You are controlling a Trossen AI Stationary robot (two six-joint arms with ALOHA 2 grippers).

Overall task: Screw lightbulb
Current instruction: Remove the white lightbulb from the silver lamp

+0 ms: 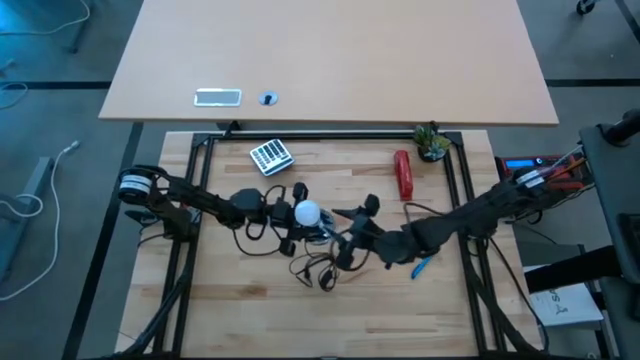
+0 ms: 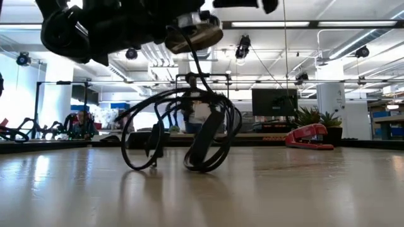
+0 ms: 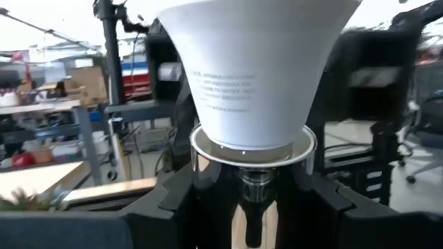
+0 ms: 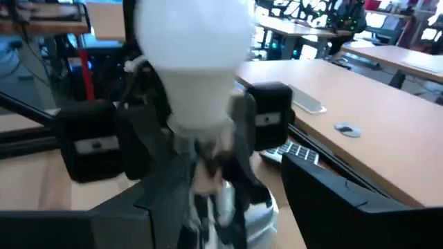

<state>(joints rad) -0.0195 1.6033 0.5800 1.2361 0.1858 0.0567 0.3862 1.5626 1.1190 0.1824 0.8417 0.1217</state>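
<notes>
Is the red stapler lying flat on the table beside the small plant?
Yes, the red stapler lies on the table just beside the small plant.

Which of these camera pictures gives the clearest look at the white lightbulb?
The left wrist view: the lightbulb fills it, printed lettering readable, narrow end seated in the silver socket. The right wrist view shows its globe blurred, the high view only a small white ball between both arms, and the low view hides it.

Light wooden table [image 1: 250, 300] — calculator [image 1: 270, 156], red stapler [image 1: 404, 174], small plant [image 1: 432, 143], black cord [image 1: 315, 268].
</notes>
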